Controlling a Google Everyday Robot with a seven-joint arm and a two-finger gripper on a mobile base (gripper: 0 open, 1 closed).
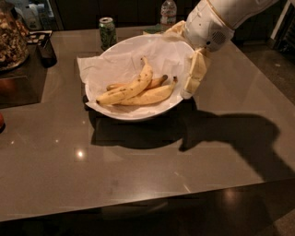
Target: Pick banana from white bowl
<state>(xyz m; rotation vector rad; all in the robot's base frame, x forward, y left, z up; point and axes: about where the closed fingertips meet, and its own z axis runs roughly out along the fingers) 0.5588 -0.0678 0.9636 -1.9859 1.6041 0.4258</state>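
Note:
The white bowl (120,113), wide and lined with crumpled white paper, stands on the brown table. Three bananas lie in it. The banana (131,87), the longest, speckled with brown, lies on top with its stem pointing up and to the right. A smoother paler banana (150,96) lies in front of it, and a thin orange-brown one with a dark tip (157,81) lies behind. My gripper (185,53) hangs open and empty at the bowl's right rim, to the right of the bananas. One cream finger (194,73) points down just outside the rim.
A green can (107,31) stands behind the bowl and a water bottle (168,10) farther back. A dark cup (46,51) and a dish of dried material (10,39) stand at the far left. The table's front edge (138,207) runs along the bottom.

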